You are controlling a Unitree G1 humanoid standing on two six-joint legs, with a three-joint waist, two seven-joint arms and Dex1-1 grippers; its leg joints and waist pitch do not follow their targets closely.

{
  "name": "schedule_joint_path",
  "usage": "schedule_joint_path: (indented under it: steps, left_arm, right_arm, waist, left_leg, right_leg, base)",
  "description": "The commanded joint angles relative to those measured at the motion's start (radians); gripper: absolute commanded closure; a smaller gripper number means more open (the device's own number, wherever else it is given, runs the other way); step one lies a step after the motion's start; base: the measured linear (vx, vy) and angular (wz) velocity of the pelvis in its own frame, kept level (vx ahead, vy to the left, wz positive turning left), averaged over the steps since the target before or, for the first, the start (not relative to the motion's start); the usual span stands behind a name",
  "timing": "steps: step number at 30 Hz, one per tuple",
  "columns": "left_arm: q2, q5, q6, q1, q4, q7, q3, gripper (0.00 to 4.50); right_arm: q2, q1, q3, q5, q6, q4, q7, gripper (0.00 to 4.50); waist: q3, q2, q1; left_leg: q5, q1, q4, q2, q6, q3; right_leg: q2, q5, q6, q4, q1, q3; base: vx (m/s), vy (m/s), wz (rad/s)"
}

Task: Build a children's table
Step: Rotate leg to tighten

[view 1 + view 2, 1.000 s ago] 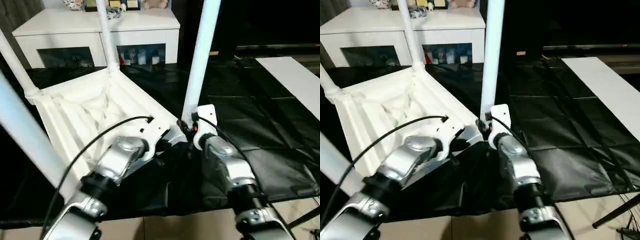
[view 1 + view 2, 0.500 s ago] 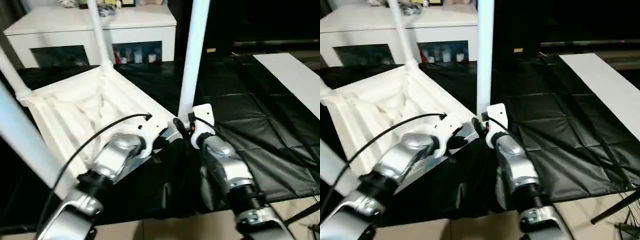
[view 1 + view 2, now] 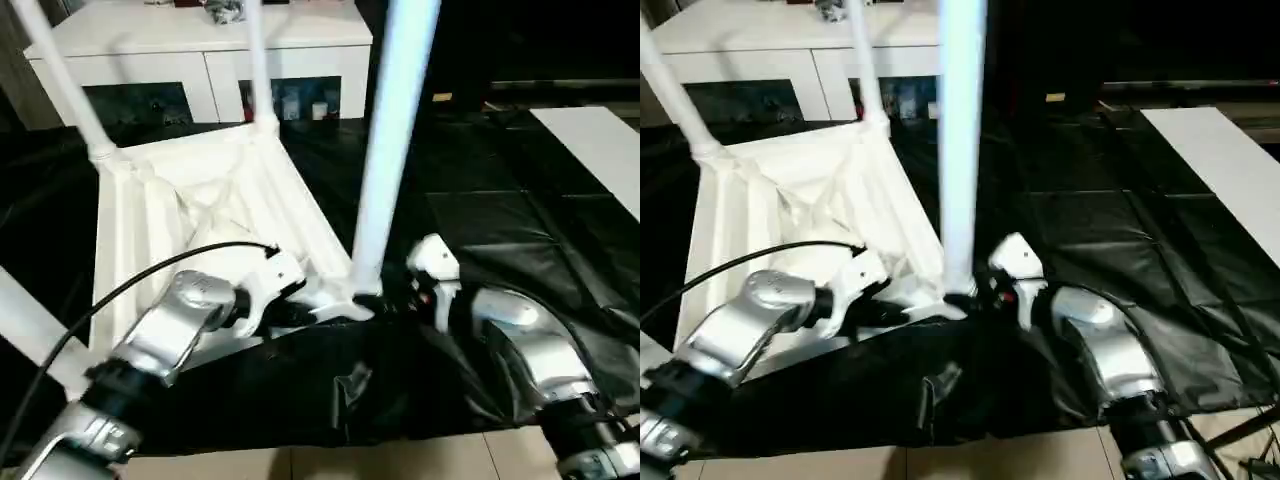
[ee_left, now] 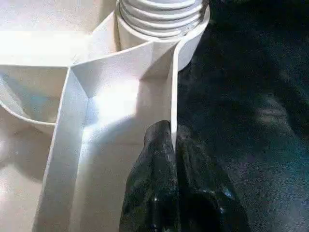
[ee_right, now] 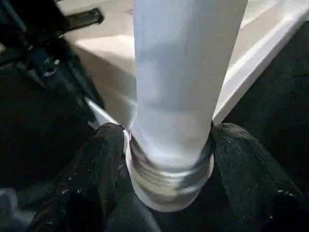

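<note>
The white tabletop (image 3: 190, 200) lies upside down on the black sheet, X-ribs up. Two legs stand in its far sockets, one on the left (image 3: 65, 85) and one on the right (image 3: 257, 60). Another leg (image 3: 30, 325) crosses the near left edge of the picture. The near right leg (image 3: 392, 150) rises from the near right corner socket (image 4: 159, 19). My left gripper (image 4: 170, 133) is shut on the tabletop's thin rim wall (image 4: 172, 92) just beside that socket. My right gripper (image 5: 169, 140) is shut on the ribbed base of this leg (image 5: 178, 72), one finger (image 5: 104, 164) on each side.
A white glass-door cabinet (image 3: 200, 45) stands behind the tabletop. The black sheet (image 3: 500, 210) covers the work table to the right, with a white board (image 3: 595, 150) at its far right. Pale floor tiles (image 3: 330, 462) show along the near edge.
The whole picture has shifted, so the camera moved. My right forearm has swung out to the right of the near leg's base. Both grippers keep their holds.
</note>
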Motion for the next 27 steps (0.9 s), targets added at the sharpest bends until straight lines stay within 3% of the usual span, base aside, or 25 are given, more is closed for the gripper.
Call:
schedule_joint_path:
  steps: [1, 9, 12, 13, 16, 23, 25, 27]
  left_arm:
    - [-0.002, -0.007, 0.030, 0.029, -0.007, -0.032, -0.048, 4.50]
    - [0.004, -0.002, 0.033, 0.034, -0.018, -0.039, -0.051, 4.50]
    - [0.008, -0.003, 0.045, 0.038, -0.027, -0.042, -0.052, 4.50]
    - [0.008, -0.003, 0.045, 0.038, -0.028, -0.042, -0.053, 4.50]
    - [0.009, 0.000, 0.048, 0.042, -0.031, -0.044, -0.055, 4.50]
    - [0.013, 0.001, 0.055, 0.050, -0.034, -0.039, -0.051, 4.50]
    - [0.002, 0.005, 0.059, 0.049, -0.022, -0.017, -0.043, 4.50]
    - [-0.043, 0.019, 0.079, 0.033, 0.024, 0.056, -0.024, 4.50]
  right_arm:
    - [0.009, -0.005, 0.028, -0.015, -0.008, 0.012, 0.002, 1.47]
    - [0.020, -0.030, 0.035, -0.029, -0.013, 0.044, -0.010, 1.47]
    - [0.029, -0.036, 0.032, -0.030, -0.011, 0.063, -0.002, 1.47]
    - [0.029, -0.037, 0.032, -0.030, -0.010, 0.066, -0.002, 1.72]
    - [0.032, -0.041, 0.035, -0.031, -0.011, 0.082, 0.000, 1.85]
    - [0.049, -0.042, 0.019, -0.016, 0.003, 0.081, -0.011, 1.96]
    - [0.073, -0.049, -0.002, -0.023, 0.001, 0.099, -0.073, 1.96]
    - [0.125, -0.065, -0.040, -0.046, 0.015, 0.140, -0.218, 1.96]
  waist:
    - [-0.042, -0.004, -0.003]
    - [-0.050, -0.004, -0.006]
    - [-0.049, -0.005, -0.005]
    - [-0.049, -0.005, -0.006]
    - [-0.048, -0.006, -0.008]
    - [-0.050, -0.006, -0.010]
    - [-0.048, -0.006, -0.012]
    - [-0.040, -0.006, -0.019]
  left_leg:
    - [-0.183, 0.003, -0.071, 0.031, 0.040, -0.006]
    - [-0.103, -0.001, -0.061, 0.026, 0.060, -0.006]
    - [-0.112, -0.002, -0.062, 0.026, 0.064, -0.005]
    - [-0.114, -0.001, -0.062, 0.027, 0.063, -0.006]
    - [-0.122, -0.001, -0.063, 0.027, 0.061, -0.006]
    - [-0.104, -0.002, -0.061, 0.027, 0.068, -0.006]
    - [-0.116, -0.002, -0.062, 0.027, 0.064, -0.005]
    - [-0.166, -0.002, -0.070, 0.026, 0.037, -0.006]
  right_leg:
    - [-0.067, -0.121, -0.244, -0.074, 0.042, 0.040]
    - [-0.063, 0.026, -0.266, -0.059, 0.048, 0.038]
    - [-0.065, 0.002, -0.265, -0.061, 0.048, 0.038]
    - [-0.065, -0.005, -0.265, -0.062, 0.048, 0.038]
    - [-0.064, -0.024, -0.264, -0.063, 0.047, 0.038]
    - [-0.064, 0.000, -0.268, -0.060, 0.048, 0.038]
    - [-0.065, -0.023, -0.268, -0.062, 0.046, 0.038]
    - [-0.065, -0.124, -0.252, -0.073, 0.043, 0.037]
  base:
    - [0.000, 0.000, 0.00]
    - [0.000, 0.000, 0.00]
    - [0.000, 0.000, 0.00]
    - [0.000, 0.000, 0.00]
    - [0.000, 0.000, 0.00]
    - [0.000, 0.000, 0.00]
    - [0.000, 0.000, 0.00]
    - [0.000, 0.000, 0.00]
